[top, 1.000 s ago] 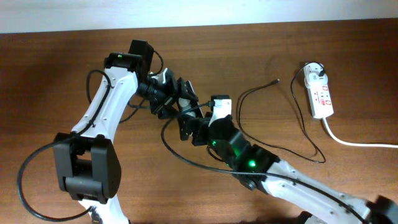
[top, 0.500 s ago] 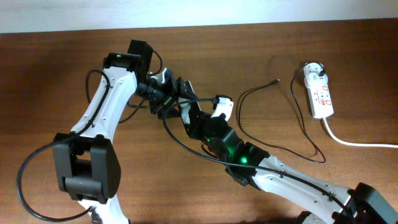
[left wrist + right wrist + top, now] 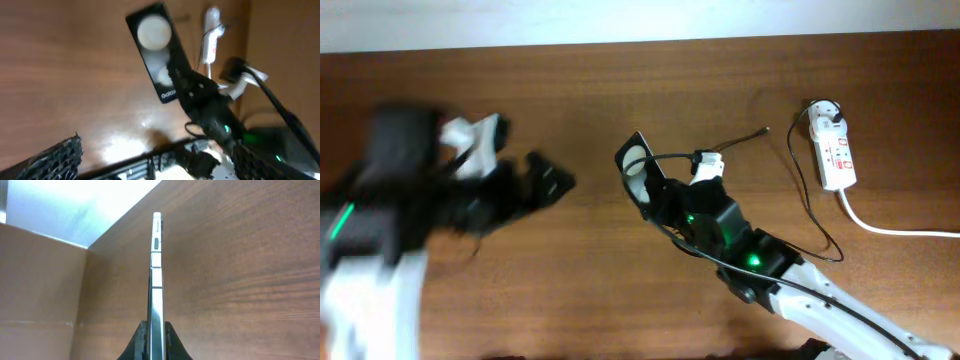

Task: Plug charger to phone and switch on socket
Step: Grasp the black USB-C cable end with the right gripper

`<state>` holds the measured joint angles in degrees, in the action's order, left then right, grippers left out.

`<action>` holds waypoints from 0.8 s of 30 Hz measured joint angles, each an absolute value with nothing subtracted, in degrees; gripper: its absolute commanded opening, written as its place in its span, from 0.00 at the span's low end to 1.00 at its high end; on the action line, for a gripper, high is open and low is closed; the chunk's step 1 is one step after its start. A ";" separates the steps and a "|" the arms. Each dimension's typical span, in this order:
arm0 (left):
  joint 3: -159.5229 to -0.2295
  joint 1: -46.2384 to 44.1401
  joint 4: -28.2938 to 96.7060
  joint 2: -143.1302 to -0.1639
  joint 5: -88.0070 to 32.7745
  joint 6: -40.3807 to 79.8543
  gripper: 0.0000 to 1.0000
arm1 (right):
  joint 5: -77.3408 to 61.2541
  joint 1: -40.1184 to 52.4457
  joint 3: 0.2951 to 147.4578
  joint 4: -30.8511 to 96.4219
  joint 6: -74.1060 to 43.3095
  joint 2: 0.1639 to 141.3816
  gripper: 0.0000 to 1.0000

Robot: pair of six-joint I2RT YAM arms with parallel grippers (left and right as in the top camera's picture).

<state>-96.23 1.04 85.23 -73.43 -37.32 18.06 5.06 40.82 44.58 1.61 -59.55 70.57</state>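
Phone (image 3: 640, 172): held on edge near the centre of the table (image 3: 570, 90), one end pinched between the right gripper's (image 3: 156, 335) nearly closed jaws. Rigid, smooth, probably slippery; best held by the flat faces, clear of the port. Left gripper (image 3: 535, 180), blurred, appears spread and empty.

The charger (image 3: 750, 135) lies between the phone (image 3: 634, 160) and socket (image 3: 837, 152).

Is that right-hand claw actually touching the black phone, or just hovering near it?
Touching. The right wrist view shows the phone standing edge-on, with its lower end pinched between the two fingers and no gap on either side.
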 measured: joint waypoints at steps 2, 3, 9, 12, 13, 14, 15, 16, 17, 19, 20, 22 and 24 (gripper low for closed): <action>-96.36 5.61 86.48 -58.67 -36.42 17.28 0.99 | 2.57 39.70 44.58 3.68 -59.55 67.90 0.04; -93.82 8.32 86.56 -51.29 -35.46 17.47 0.99 | 1.23 39.46 44.58 4.51 -59.51 66.87 0.04; -57.87 11.44 62.54 -39.68 -39.46 29.15 1.00 | -4.93 39.46 44.56 6.04 -59.55 65.93 0.04; -40.77 11.55 37.19 -48.45 -49.50 41.91 1.00 | -5.85 39.44 44.56 5.98 -60.03 65.73 0.04; -37.87 11.35 31.48 -53.67 -51.07 45.43 0.99 | -6.22 39.46 44.56 6.09 -60.69 65.73 0.04; -37.85 9.67 23.99 -58.17 -52.49 49.56 0.96 | -6.74 39.46 44.56 5.13 -63.02 66.04 0.04; -38.02 6.76 16.71 -63.92 -53.39 54.24 0.96 | -7.07 39.46 44.53 4.05 -64.58 66.54 0.04; -37.43 3.20 8.91 -68.23 -54.06 59.66 0.96 | -7.14 39.46 44.47 1.93 -66.89 67.40 0.04; -37.19 0.45 1.54 -70.57 -54.48 64.10 0.97 | -7.20 39.46 44.47 0.47 -69.56 68.31 0.04; -37.28 -4.60 -10.79 -73.30 -54.13 74.67 0.98 | -8.88 39.46 44.47 -0.23 -78.56 70.59 0.04; -37.28 -5.89 -11.55 -73.49 -52.97 78.61 0.98 | -9.43 39.46 44.47 -0.36 -81.32 70.98 0.04; -37.28 -7.92 -11.68 -73.63 -51.42 84.05 0.95 | -10.04 39.68 44.47 -0.84 -85.95 72.23 0.04; -37.28 -9.87 -11.77 -73.63 -49.80 89.14 0.71 | -11.11 39.83 44.45 -3.20 -89.65 73.58 0.04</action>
